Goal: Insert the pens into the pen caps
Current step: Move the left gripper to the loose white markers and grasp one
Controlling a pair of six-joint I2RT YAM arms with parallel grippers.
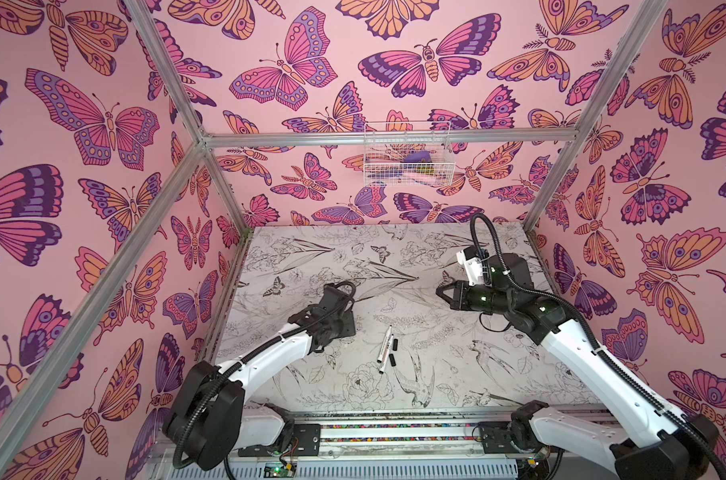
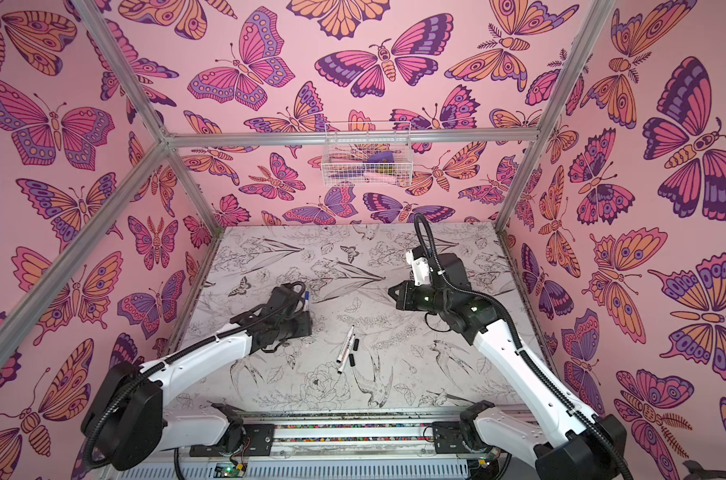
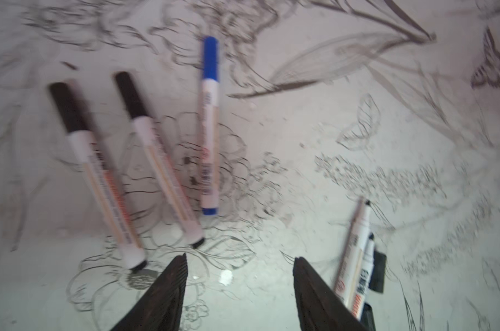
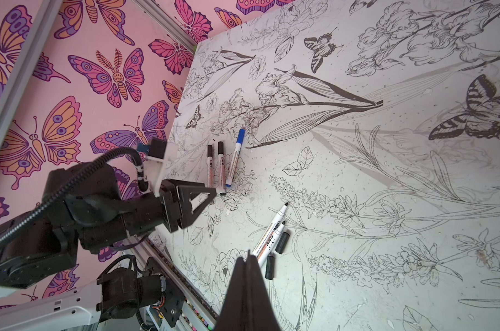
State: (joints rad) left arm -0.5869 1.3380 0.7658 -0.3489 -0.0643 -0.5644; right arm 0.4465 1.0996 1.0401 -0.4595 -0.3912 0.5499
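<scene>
Left gripper [image 3: 240,259] jaws spread, empty; three capped pens [image 3: 160,160] lie just beyond them. Right gripper [image 4: 249,253] jaws pressed together; two uncapped pens [image 4: 270,228] and black caps [image 4: 282,242] beyond their tips

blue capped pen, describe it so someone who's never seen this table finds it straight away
On the flower-printed table, look just past the left fingers, where three capped pens lie side by side. The blue capped pen is at one end of that row. Its cap and tail are blue; the other two pens have black caps.
</scene>
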